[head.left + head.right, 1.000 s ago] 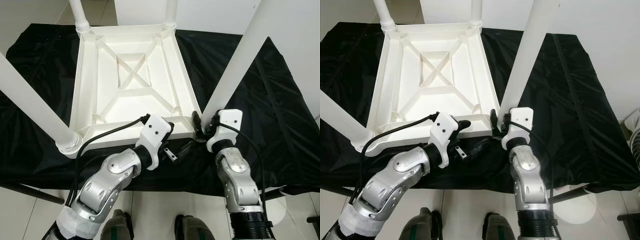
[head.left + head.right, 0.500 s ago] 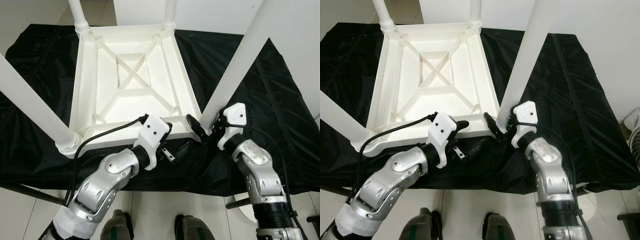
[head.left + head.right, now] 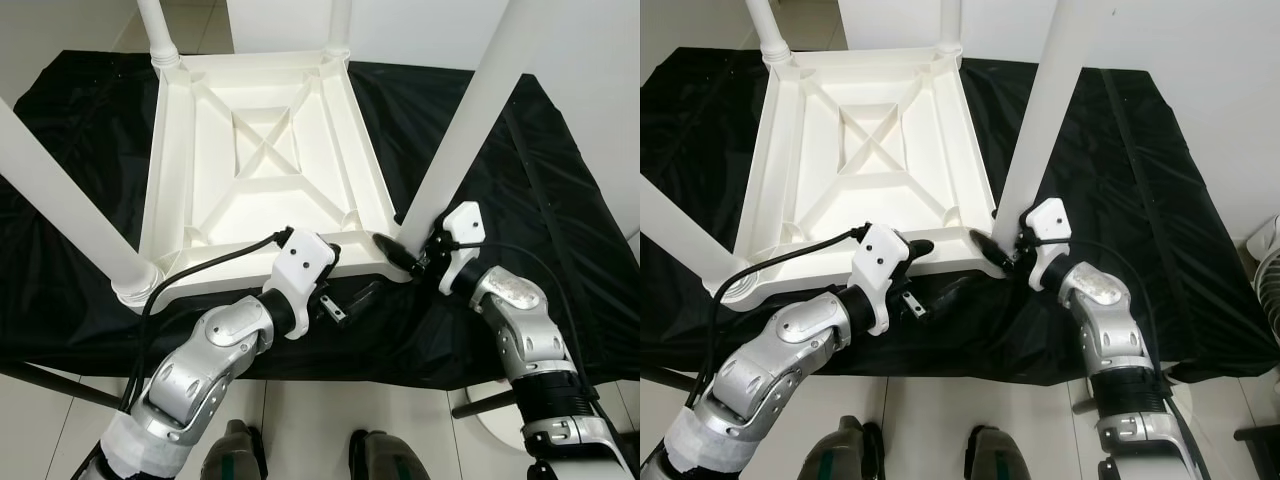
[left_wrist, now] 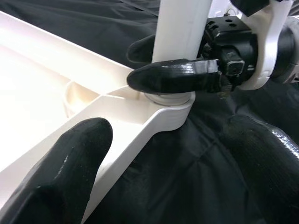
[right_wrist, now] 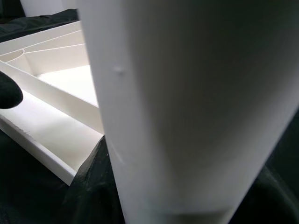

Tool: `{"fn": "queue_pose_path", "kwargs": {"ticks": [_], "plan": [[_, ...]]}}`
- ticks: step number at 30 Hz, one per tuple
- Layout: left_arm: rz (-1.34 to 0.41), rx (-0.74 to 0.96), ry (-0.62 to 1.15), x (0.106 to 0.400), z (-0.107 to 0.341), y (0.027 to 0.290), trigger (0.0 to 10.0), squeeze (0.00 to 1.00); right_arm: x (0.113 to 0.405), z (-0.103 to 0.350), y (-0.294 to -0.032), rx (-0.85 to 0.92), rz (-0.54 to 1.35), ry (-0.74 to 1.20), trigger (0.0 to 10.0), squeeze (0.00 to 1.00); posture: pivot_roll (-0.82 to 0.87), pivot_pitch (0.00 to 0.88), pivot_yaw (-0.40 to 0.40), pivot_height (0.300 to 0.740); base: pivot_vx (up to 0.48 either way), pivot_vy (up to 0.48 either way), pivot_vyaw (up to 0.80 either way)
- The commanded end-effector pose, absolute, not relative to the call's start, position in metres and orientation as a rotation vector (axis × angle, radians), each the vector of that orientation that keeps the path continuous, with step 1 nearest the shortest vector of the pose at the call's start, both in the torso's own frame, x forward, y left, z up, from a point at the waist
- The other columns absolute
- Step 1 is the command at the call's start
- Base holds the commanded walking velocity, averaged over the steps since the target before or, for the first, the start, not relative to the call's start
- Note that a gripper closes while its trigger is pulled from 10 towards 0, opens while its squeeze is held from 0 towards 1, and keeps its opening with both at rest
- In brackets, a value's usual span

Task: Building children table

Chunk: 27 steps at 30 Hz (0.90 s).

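A white plastic tabletop (image 3: 262, 160) lies upside down on a crinkled black sheet (image 3: 560, 240) that covers the work surface, its underside showing raised ribs that cross in an X inside a square frame. Four round white legs stand up from its corners: the near-left leg (image 3: 60, 195) leans out over the sheet, two far legs (image 3: 157, 30) rise at the back corners, and the near-right leg (image 3: 470, 110) stands in its round socket. At the tabletop's near edge, the left gripper (image 3: 340, 285) reaches in with its two black fingers (image 4: 70, 154) spread apart, one over the white rim and the other over the sheet, holding nothing. A black cable (image 3: 215, 262) loops from its white wrist block across the rim. At the tabletop's near-right corner, the right gripper (image 3: 405, 255) has its two fingers either side of the base of the near-right leg, one glossy finger (image 4: 173, 77) lying across the front of the leg just above the socket and the other behind it; they appear closed on the leg. Below the sheet's near edge, pale floor tiles (image 3: 300, 420) and the robot's two dark feet (image 3: 235, 455) show.
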<state>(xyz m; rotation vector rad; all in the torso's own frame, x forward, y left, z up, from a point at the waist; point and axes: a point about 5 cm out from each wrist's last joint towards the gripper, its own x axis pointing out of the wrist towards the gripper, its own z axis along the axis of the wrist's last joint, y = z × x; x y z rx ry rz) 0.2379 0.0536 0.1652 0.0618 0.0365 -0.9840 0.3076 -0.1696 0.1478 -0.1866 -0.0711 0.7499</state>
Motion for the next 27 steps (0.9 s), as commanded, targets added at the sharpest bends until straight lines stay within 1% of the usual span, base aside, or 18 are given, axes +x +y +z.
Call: {"fn": "queue_pose_path", "kwargs": {"ticks": [1, 2, 3, 5, 9, 11, 12, 13, 14, 15, 16, 17, 18, 20, 21, 22, 26, 27], "plan": [[-1.036, 0.06, 0.033, 0.233, 0.168, 0.054, 10.0, 0.0, 0.309, 0.143, -0.172, -0.195, 0.7, -0.055, 0.0, 0.0, -0.02, 0.12, 0.022, 0.74, 0.0, 0.0, 0.0], [-1.036, 0.06, 0.033, 0.233, 0.168, 0.054, 10.0, 0.0, 0.309, 0.143, -0.172, -0.195, 0.7, -0.055, 0.0, 0.0, -0.02, 0.12, 0.022, 0.74, 0.0, 0.0, 0.0], [-1.034, 0.06, 0.034, 0.233, 0.168, 0.054, 10.0, 0.0, 0.31, 0.144, -0.173, -0.193, 0.645, -0.068, 0.0, 0.0, -0.02, 0.125, 0.019, 0.74, 0.0, 0.0, 0.0], [-1.034, 0.06, 0.034, 0.233, 0.168, 0.054, 10.0, 0.0, 0.31, 0.144, -0.173, -0.193, 0.645, -0.068, 0.0, 0.0, -0.02, 0.125, 0.019, 0.74, 0.0, 0.0, 0.0], [-1.032, 0.054, 0.036, 0.231, 0.167, 0.053, 10.0, 0.0, 0.304, 0.146, -0.171, -0.136, 0.526, -0.093, 0.0, 0.0, -0.03, 0.125, 0.012, 0.74, 0.0, 0.0, 0.0], [-1.032, 0.054, 0.036, 0.231, 0.167, 0.053, 10.0, 0.0, 0.304, 0.146, -0.171, -0.136, 0.526, -0.093, 0.0, 0.0, -0.03, 0.125, 0.012, 0.74, 0.0, 0.0, 0.0], [-1.034, 0.051, 0.036, 0.231, 0.167, 0.052, 10.0, 0.0, 0.3, 0.147, -0.168, -0.104, 0.468, -0.091, 0.0, 0.0, -0.04, 0.124, 0.012, 0.74, 0.0, 0.0, 0.0], [-1.034, 0.051, 0.036, 0.231, 0.167, 0.052, 10.0, 0.0, 0.3, 0.147, -0.168, -0.104, 0.468, -0.091, 0.0, 0.0, -0.04, 0.124, 0.012, 0.74, 0.0, 0.0, 0.0], [-1.036, 0.048, 0.036, 0.231, 0.167, 0.051, 10.0, 0.0, 0.298, 0.147, -0.167, -0.088, 0.4, -0.091, 0.0, 0.0, -0.04, 0.124, 0.012, 0.74, 0.0, 0.0, 0.0], [-1.036, 0.048, 0.036, 0.231, 0.167, 0.051, 10.0, 0.0, 0.298, 0.147, -0.167, -0.088, 0.4, -0.091, 0.0, 0.0, -0.04, 0.124, 0.012, 0.74, 0.0, 0.0, 0.0], [-1.038, 0.046, 0.035, 0.232, 0.166, 0.05, 10.0, 0.0, 0.296, 0.148, -0.167, -0.088, 0.33, -0.094, 0.0, 0.0, -0.05, 0.124, 0.013, 0.74, 0.0, 0.0, 0.0], [-1.038, 0.046, 0.035, 0.232, 0.166, 0.05, 10.0, 0.0, 0.296, 0.148, -0.167, -0.088, 0.33, -0.094, 0.0, 0.0, -0.05, 0.124, 0.013, 0.74, 0.0, 0.0, 0.0], [-1.043, 0.043, 0.034, 0.232, 0.166, 0.049, 10.0, 0.0, 0.294, 0.148, -0.166, -0.082, 0.263, -0.097, 0.0, 0.0, -0.05, 0.123, 0.013, 0.74, 0.0, 0.0, 0.0], [-1.053, 0.04, 0.035, 0.231, 0.166, 0.047, 10.0, 0.0, 0.29, 0.148, -0.162, -0.089, 0.151, -0.104, 0.0, 0.0, -0.06, 0.122, 0.013, 0.74, 0.0, 0.0, 0.0], [-1.053, 0.04, 0.035, 0.231, 0.166, 0.047, 10.0, 0.0, 0.29, 0.148, -0.162, -0.089, 0.151, -0.104, 0.0, 0.0, -0.06, 0.122, 0.013, 0.74, 0.0, 0.0, 0.0], [-1.059, 0.038, 0.035, 0.231, 0.166, 0.046, 10.0, 0.0, 0.288, 0.147, -0.155, -0.086, 0.066, -0.102, 0.0, 0.0, -0.06, 0.122, 0.013, 0.74, 0.0, 0.0, 0.0], [-1.061, 0.038, 0.034, 0.231, 0.166, 0.045, 10.0, 0.0, 0.287, 0.146, -0.148, -0.087, 0.009, -0.093, 0.0, 0.0, -0.06, 0.122, 0.013, 0.74, 0.0, 0.0, 0.0], [-1.061, 0.038, 0.033, 0.231, 0.166, 0.045, 10.0, 0.0, 0.287, 0.145, -0.141, -0.091, -0.025, -0.086, 0.0, 0.0, -0.06, 0.122, 0.013, 0.74, 0.0, 0.0, 0.0]]}}
